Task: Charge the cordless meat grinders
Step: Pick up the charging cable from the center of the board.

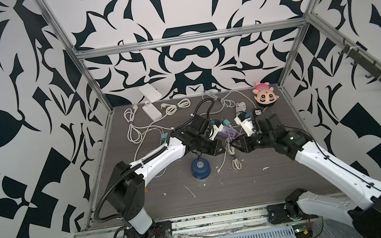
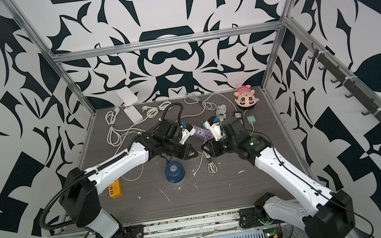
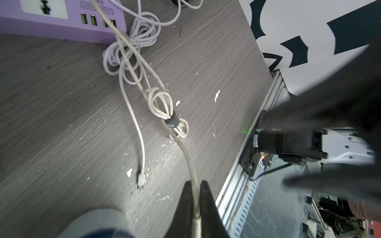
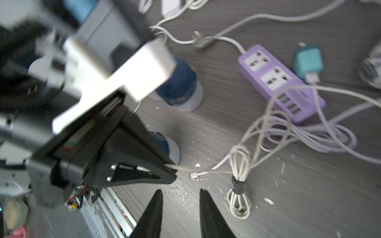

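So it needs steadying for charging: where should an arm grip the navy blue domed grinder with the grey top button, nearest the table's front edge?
Take the navy blue domed grinder across its wide lower band, coming straight down from above: it stands upright, and the rounded top near the grey button would probably slip.

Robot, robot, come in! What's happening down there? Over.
Left gripper shut on thin white cable. Right gripper open, empty. Navy blue domed grinder standing upright. Grey-banded cable coil lies near right gripper.
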You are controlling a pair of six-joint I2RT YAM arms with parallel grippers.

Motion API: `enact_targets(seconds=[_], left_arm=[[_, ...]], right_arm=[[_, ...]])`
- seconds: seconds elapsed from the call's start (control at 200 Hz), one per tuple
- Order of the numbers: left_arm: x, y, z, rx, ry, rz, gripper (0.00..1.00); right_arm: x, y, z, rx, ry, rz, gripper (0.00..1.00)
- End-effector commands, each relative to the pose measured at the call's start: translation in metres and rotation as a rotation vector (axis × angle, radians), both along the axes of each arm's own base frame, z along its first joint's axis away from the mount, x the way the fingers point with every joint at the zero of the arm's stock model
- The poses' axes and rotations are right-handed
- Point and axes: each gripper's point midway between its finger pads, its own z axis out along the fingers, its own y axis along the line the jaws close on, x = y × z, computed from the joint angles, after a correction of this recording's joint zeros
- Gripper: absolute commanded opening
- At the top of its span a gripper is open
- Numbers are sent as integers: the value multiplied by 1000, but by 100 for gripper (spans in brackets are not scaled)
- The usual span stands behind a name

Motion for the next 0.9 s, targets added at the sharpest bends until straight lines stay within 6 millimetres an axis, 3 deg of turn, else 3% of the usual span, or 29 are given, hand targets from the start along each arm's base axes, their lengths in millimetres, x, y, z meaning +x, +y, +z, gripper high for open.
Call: enact_targets(seconds=[0.0,0.27,0.535,0.895], left_arm=[[-20,21,17,17,48,-60,0],[-37,44,34,-59,169,-102,0],[-39,50,44,-106,196,-115,0],[-44,49,45,-125,229,-137,0]], right_arm=[[11,10,22,-22,-328,55,34],[-4,26,5,-50,-423,251,35],[-22,51,2,-25,-431,441,30],[-18,68,1,-56,-430,494,30]])
